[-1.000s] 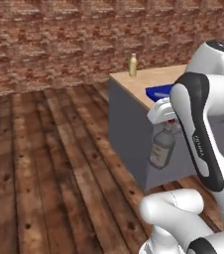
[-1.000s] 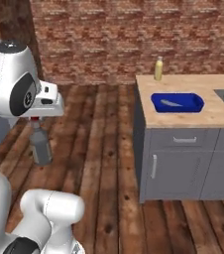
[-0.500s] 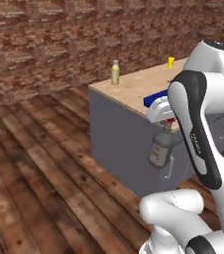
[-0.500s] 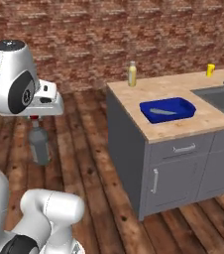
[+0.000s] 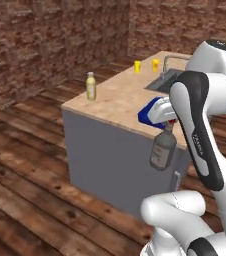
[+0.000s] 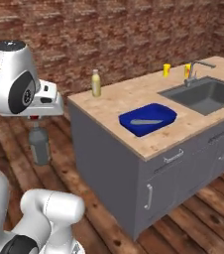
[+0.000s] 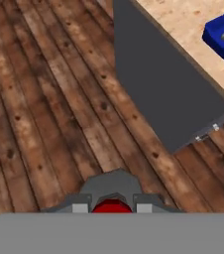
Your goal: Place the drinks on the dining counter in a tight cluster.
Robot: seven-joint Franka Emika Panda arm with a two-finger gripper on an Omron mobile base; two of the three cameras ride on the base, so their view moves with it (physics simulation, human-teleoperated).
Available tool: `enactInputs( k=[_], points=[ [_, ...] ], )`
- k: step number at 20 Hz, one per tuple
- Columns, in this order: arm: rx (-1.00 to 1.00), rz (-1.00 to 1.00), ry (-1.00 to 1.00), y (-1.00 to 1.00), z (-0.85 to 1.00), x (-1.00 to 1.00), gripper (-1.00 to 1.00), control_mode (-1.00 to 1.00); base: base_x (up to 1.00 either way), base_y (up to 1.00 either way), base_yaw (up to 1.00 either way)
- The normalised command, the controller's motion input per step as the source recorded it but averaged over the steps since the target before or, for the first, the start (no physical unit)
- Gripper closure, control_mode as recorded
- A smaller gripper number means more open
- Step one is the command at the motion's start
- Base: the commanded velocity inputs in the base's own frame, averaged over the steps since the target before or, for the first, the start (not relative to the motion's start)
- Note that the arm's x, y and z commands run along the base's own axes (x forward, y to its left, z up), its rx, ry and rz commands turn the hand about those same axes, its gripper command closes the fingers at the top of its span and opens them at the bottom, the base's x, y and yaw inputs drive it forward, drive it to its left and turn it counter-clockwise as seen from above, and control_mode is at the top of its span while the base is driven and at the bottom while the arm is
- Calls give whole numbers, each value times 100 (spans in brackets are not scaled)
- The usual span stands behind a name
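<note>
One gripper, jaws clamped on the red-capped neck of one dark grey-brown bottle, which hung over the plank floor just off the near end of the dining counter. On the counter stood one yellow bottle at the far left corner, one blue tray near the front edge, and two yellow cups by one sink with one faucet to the right.

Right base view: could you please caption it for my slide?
Claw carries the grey bottle toward the dining counter bearing a yellow bottle.
</note>
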Motion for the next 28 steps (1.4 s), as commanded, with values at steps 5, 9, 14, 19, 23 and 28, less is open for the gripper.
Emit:
enactInputs(
  k=[5, 9, 14, 19, 23, 28],
  points=[
    [0, 0, 0, 0, 0, 0, 100, 100, 100, 96, -56],
    [0, 0, 0, 0, 0, 0, 100, 100, 100, 100, -55],
    [0, 0, 0, 0, 0, 0, 100, 100, 99, 100, -53],
    [0, 0, 0, 0, 0, 0, 100, 100, 95, 100, -52],
    [0, 0, 0, 0, 0, 0, 100, 100, 83, 97, -48],
    [0, 0, 0, 0, 0, 0, 100, 100, 49, 58, -30]
  ],
)
